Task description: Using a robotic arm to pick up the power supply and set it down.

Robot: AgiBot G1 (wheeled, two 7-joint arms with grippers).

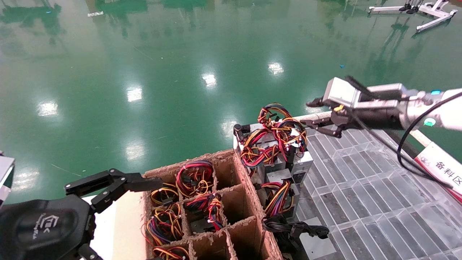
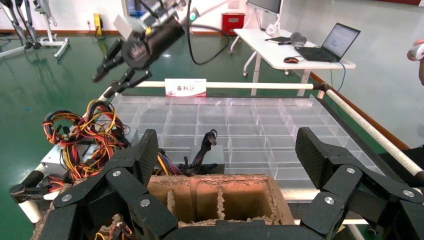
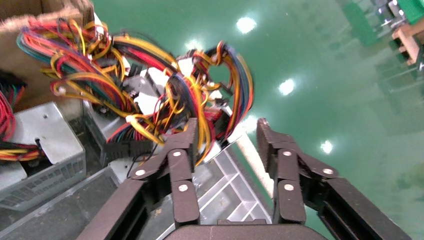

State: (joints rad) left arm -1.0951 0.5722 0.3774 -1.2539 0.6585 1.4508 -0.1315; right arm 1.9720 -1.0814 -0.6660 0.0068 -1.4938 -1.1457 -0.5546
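The power supply [image 1: 278,144], a silver box under a tangle of red, yellow and orange wires, sits at the far left corner of the clear grid tray [image 1: 364,187]. My right gripper [image 1: 309,113] hovers open just right of that tangle, at the tray's far edge. In the right wrist view the gripper [image 3: 227,127] holds nothing, and the wires [image 3: 165,95] brush past one fingertip. My left gripper [image 2: 227,150] is wide open above the cardboard box [image 2: 220,195]. One of its fingers [image 1: 115,180] shows at the lower left of the head view.
The divided cardboard box [image 1: 231,202] holds several more wired units. More supplies stand along the tray's left side, one with all-black cables [image 1: 292,229]. A red-and-white sign [image 1: 440,168] lies on the tray's right rail. Green floor lies beyond.
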